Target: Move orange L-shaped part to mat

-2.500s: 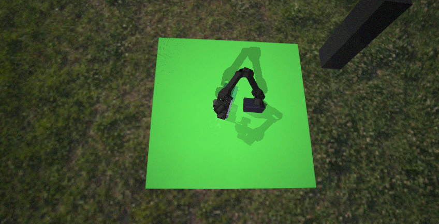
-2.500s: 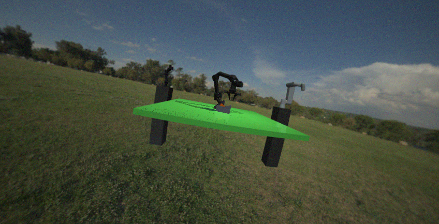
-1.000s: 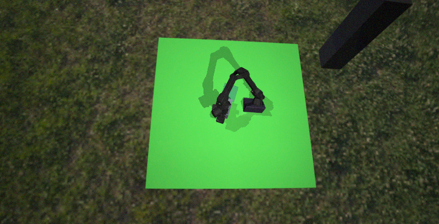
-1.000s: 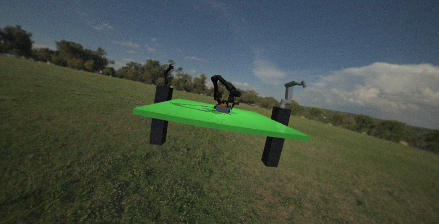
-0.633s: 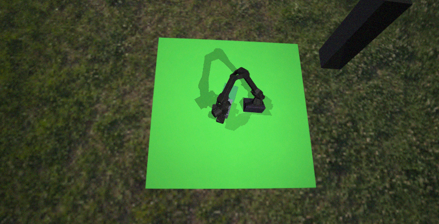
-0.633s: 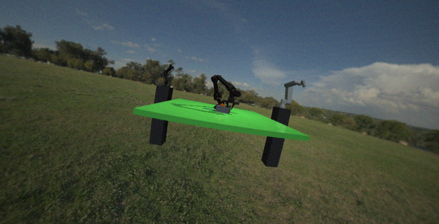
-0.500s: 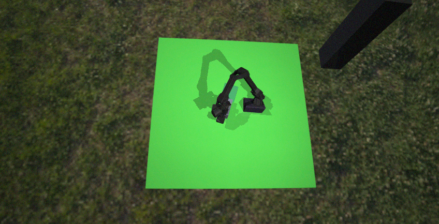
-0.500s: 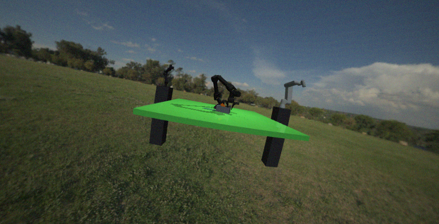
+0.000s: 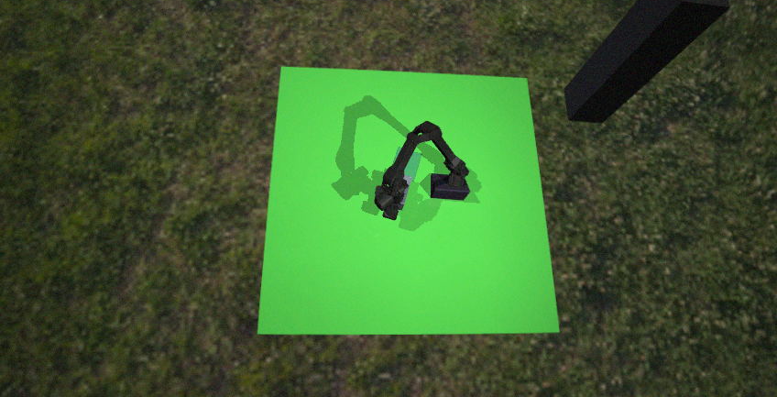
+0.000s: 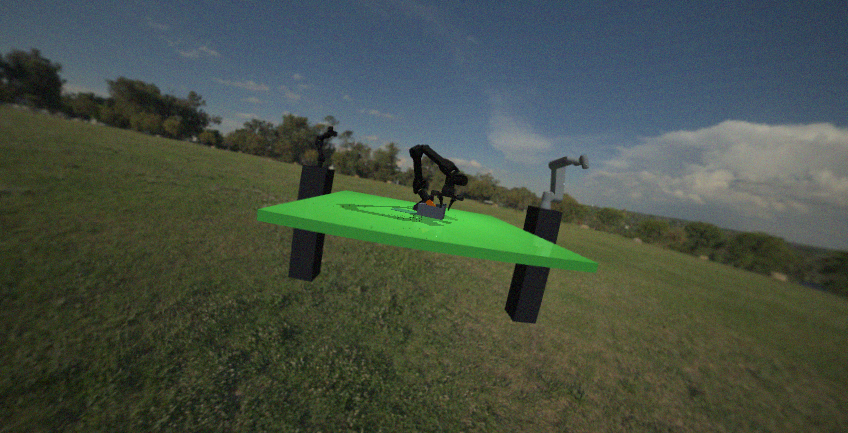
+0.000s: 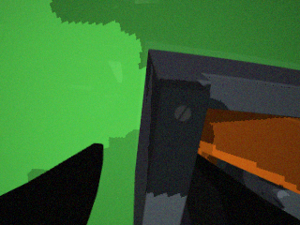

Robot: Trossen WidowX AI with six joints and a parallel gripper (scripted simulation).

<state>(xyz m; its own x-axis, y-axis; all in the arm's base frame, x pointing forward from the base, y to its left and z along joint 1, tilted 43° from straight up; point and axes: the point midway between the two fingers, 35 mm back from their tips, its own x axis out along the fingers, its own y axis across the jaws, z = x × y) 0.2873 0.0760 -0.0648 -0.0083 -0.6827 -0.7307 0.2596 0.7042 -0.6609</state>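
The orange part [image 11: 253, 141] [image 10: 429, 202] shows in the wrist view at the right with a raised, sloping edge over the pocket; it is tilted, not flush. Its far end lies outside that view. The grey tray [image 11: 171, 155] [image 10: 432, 212] [image 9: 407, 190] has a corner with a screw head below my gripper. My gripper [image 11: 144, 157] is open and empty, its fingers part-way apart. In the wrist view the left fingertip is outside the tray and the right one overlaps the pocket beside the part's near edge; its exact height is unclear. The arm hides the part in the top view.
The teal-green mat [image 9: 412, 165] adjoins the tray, partly behind the forearm in the top view. The bright green table [image 9: 403, 283] [image 10: 380, 235] carries the arm's base [image 9: 449, 187]. Dark pillars [image 10: 312, 181] [image 10: 531, 292] stand beyond the table's edges.
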